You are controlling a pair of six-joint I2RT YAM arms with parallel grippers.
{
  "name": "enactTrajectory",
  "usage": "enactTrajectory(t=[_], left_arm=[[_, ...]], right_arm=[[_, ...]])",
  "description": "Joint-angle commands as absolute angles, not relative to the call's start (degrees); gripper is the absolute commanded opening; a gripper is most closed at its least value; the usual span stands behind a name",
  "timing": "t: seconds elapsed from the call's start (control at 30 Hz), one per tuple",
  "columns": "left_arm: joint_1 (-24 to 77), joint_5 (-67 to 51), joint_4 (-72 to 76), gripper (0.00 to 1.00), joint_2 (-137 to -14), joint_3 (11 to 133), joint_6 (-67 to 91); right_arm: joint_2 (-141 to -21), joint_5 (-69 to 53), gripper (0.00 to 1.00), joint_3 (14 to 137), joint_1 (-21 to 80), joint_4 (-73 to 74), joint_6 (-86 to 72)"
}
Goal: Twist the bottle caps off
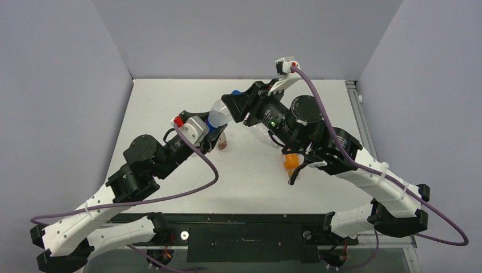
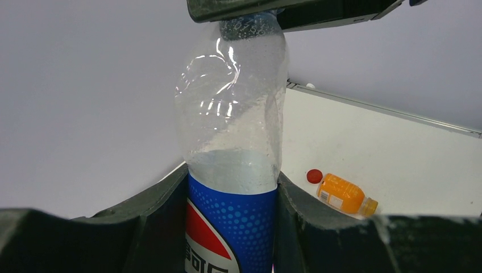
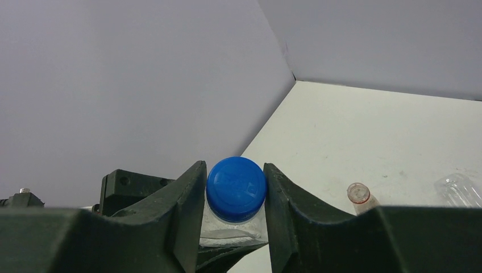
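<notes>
With the left gripper (image 2: 233, 196) clamping the Pepsi bottle (image 2: 230, 131) and the right gripper (image 3: 236, 190) pinching the blue cap (image 3: 236, 183) at its two-o'clock end, twisting may spin or buckle the thin bottle.

The clear plastic bottle with a blue wrap label (image 2: 233, 227) carries the only brand mark that can be made out: part of the red, white and blue Pepsi globe at the label's 8 o'clock. Dark characters under it are cut off and unreadable. The small orange plastic bottle (image 2: 343, 195) at its 4 o'clock bears a pale label patch, too small to read.
</notes>
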State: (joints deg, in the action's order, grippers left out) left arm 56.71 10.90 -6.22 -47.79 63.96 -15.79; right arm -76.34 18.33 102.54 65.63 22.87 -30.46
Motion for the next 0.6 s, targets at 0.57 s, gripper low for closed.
enactTrajectory(t=[0.57], left_arm=[[48.98, -16.09, -12.3, 0.33, -50.66, 74.83, 7.6]], right_arm=[[-73.32, -13.65, 0.0, 109.37, 62.53, 11.5, -20.42]])
